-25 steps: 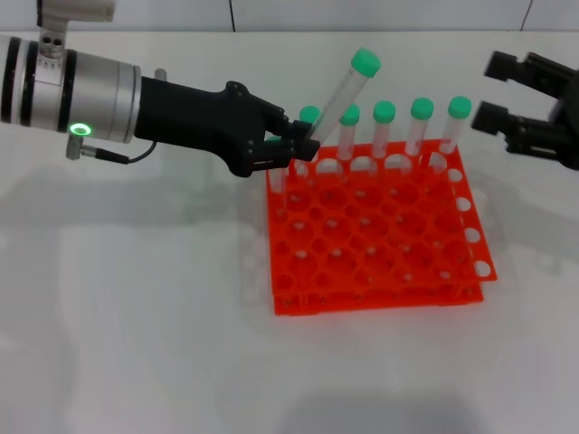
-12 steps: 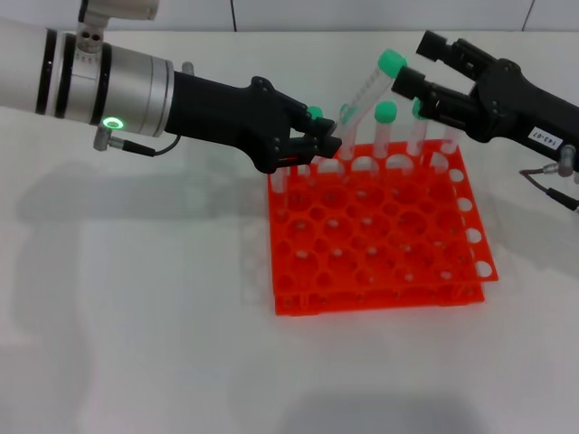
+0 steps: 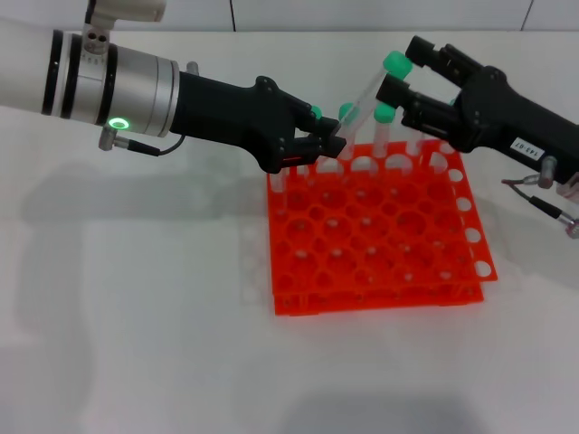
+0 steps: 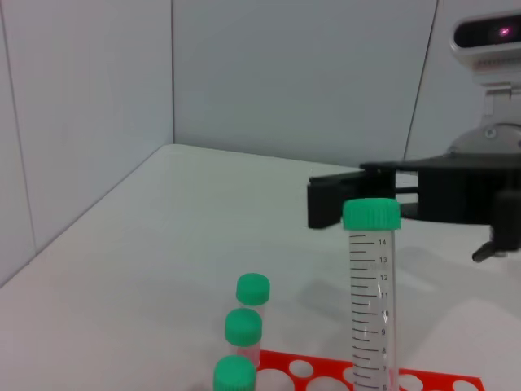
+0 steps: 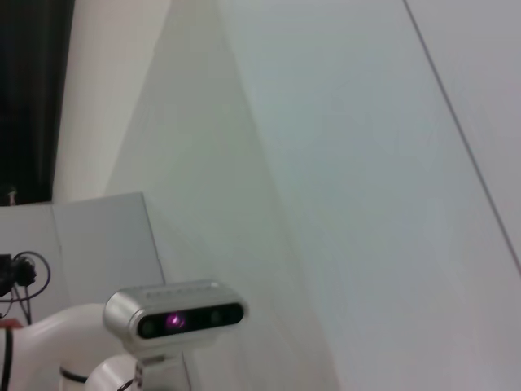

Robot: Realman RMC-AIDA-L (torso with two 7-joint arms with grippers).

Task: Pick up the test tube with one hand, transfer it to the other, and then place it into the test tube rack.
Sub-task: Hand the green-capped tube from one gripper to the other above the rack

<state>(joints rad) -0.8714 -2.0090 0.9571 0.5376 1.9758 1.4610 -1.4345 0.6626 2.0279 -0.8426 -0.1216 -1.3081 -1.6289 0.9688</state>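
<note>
left pincer (image 3: 327,145) clamps test tube (image 3: 366,97) low, tilted above orange rack (image 3: 375,226) back row. right pincer (image 3: 398,80) wide, straddling green cap. risk: left lets go before right closes; tube drops, knocks neighbours.

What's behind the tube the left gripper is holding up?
Directly behind the test tube is the right gripper, fingers open on either side of its green cap. Behind that, bare table and wall. The left gripper covers the tube's lower end.
</note>
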